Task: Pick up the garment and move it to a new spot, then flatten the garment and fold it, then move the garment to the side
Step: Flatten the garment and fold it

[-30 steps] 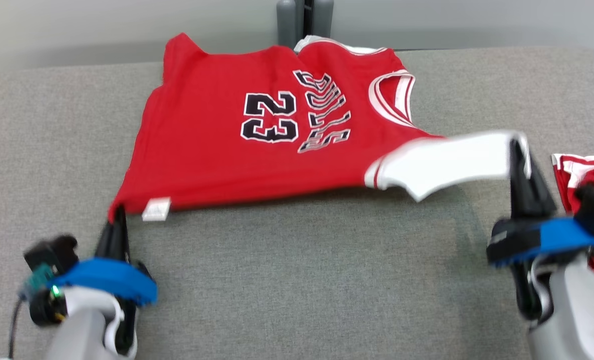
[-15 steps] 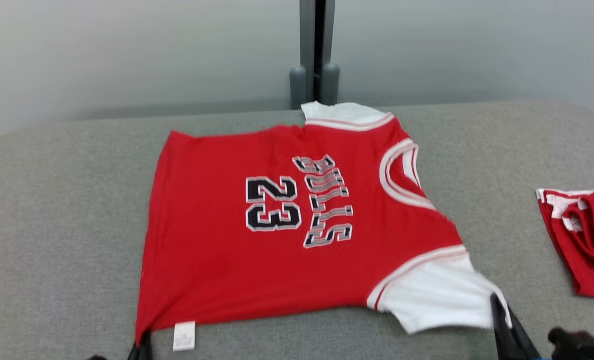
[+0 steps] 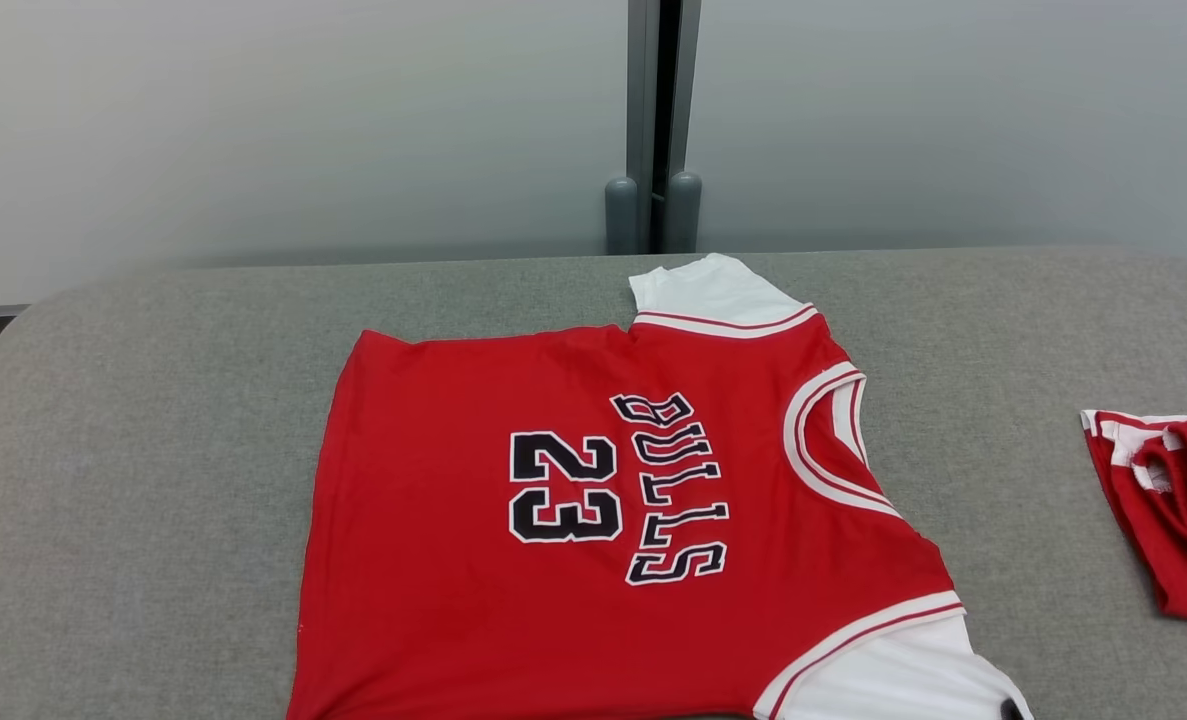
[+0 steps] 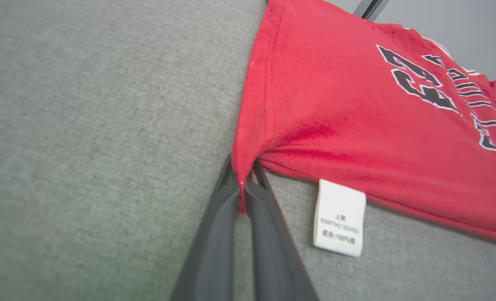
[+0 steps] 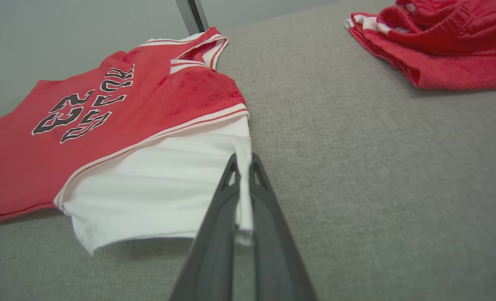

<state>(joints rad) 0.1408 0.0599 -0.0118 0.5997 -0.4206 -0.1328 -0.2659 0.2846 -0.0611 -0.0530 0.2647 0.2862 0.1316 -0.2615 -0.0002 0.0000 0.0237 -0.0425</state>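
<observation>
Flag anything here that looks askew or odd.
The jersey lies flat apart from its near edge: the left gripper puckers the hem corner, its care label sticks out, and the right gripper bunches the white sleeve.

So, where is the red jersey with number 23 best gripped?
Grip the red jersey at its near edge, from the robot's side: the hem corner beside the white label, and the cuff of the white sleeve. It lies flat on the grey fabric surface, so only edges can be pinched.
</observation>
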